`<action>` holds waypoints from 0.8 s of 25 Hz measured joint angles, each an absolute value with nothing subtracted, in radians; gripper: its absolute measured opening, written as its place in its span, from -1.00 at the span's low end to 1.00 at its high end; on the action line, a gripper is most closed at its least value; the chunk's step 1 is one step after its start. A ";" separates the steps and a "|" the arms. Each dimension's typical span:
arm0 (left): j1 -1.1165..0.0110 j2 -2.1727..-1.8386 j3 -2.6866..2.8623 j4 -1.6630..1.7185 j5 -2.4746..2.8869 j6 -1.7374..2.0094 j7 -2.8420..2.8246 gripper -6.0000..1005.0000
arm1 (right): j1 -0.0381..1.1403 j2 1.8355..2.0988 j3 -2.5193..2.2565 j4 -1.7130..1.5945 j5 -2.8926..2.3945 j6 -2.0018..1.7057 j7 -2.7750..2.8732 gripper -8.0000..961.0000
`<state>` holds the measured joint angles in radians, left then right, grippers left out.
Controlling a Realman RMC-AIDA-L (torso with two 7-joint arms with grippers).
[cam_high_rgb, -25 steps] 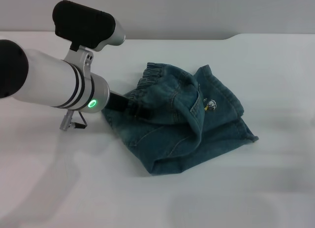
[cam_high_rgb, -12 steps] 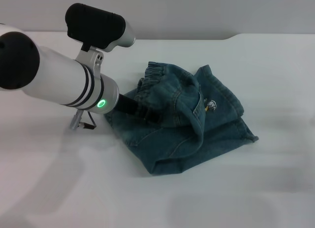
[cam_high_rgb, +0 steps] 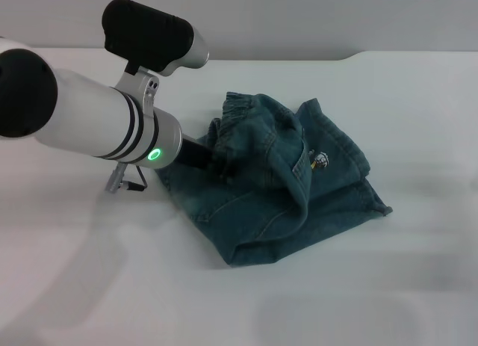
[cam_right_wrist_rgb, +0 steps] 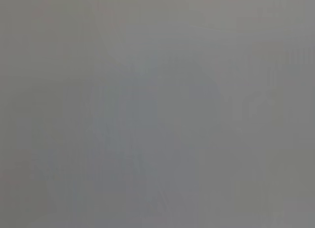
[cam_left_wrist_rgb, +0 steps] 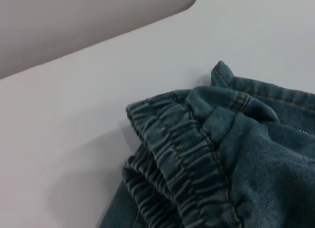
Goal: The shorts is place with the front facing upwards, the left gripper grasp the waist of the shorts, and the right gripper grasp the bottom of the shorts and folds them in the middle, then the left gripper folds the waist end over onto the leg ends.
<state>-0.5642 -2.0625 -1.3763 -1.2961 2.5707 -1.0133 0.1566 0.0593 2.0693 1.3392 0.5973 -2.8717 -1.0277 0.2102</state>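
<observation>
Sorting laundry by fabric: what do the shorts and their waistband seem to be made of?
The shorts look like washed blue-teal denim, matte, with visible topstitched seams. The waistband appears to be the same denim gathered over elastic, judging by its tight ruching.

Shorts [cam_high_rgb: 284,189]: folded, on the table [cam_high_rgb: 89,286], centre. Waist [cam_high_rgb: 237,116]: raised at the far left end, lying over the lower layer. Leg ends [cam_high_rgb: 355,189]: right side. Left gripper [cam_high_rgb: 220,165]: at the shorts' left edge, just under the waist.
</observation>
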 joint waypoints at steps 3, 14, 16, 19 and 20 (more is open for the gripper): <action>-0.559 -2.063 -1.375 -1.296 2.569 -0.999 0.157 0.15 | 0.057 2.069 1.339 0.598 -2.872 -1.028 0.210 -0.98; -0.534 -2.065 -1.354 -1.347 2.522 -0.962 0.156 -0.38 | 0.053 2.071 1.339 0.600 -2.872 -1.033 0.208 -0.98; -0.524 -2.065 -1.348 -1.369 2.520 -0.959 0.156 -0.39 | 0.053 2.071 1.340 0.600 -2.872 -1.033 0.208 -0.98; -0.496 -2.065 -1.326 -1.441 2.512 -0.949 0.156 -0.41 | 0.051 2.073 1.344 0.599 -2.872 -1.033 0.207 -0.98; -0.496 -2.065 -1.326 -1.441 2.512 -0.949 0.156 -0.42 | 0.051 2.073 1.345 0.599 -2.872 -1.033 0.206 -0.98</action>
<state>-0.4960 -2.0654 -1.3257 -1.4412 2.5122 -0.9494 0.1565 0.0507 2.0727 1.3453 0.5986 -2.8715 -1.0329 0.2061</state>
